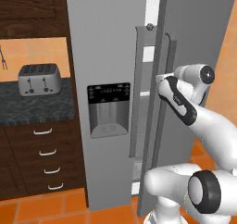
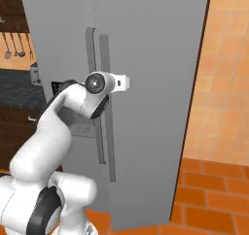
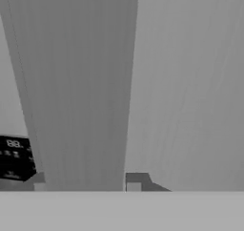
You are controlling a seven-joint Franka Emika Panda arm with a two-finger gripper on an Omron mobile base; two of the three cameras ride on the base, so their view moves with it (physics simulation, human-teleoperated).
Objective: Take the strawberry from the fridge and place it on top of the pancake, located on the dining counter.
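The fridge [image 1: 106, 56] stands tall and grey right in front of me, its black water dispenser [image 1: 109, 94] on the left door. The right door is a little ajar, and a pale strip of the inside [image 1: 152, 5] shows in the gap. My gripper [image 2: 120, 82] is at the right door's long vertical handle [image 2: 108, 142], about halfway up. In the hand view that handle [image 3: 81, 82] runs between the fingers [image 3: 137, 179], which touch its two edges, so the gripper [image 3: 88, 180] is shut on it. The strawberry, the pancake and the dining counter are out of view.
Left of the fridge a silver toaster [image 1: 38, 78] sits on a dark speckled worktop [image 1: 37, 109] above wooden drawers [image 1: 46, 158]. An orange tiled wall [image 2: 221, 83] and floor [image 2: 209, 200] lie to the fridge's right.
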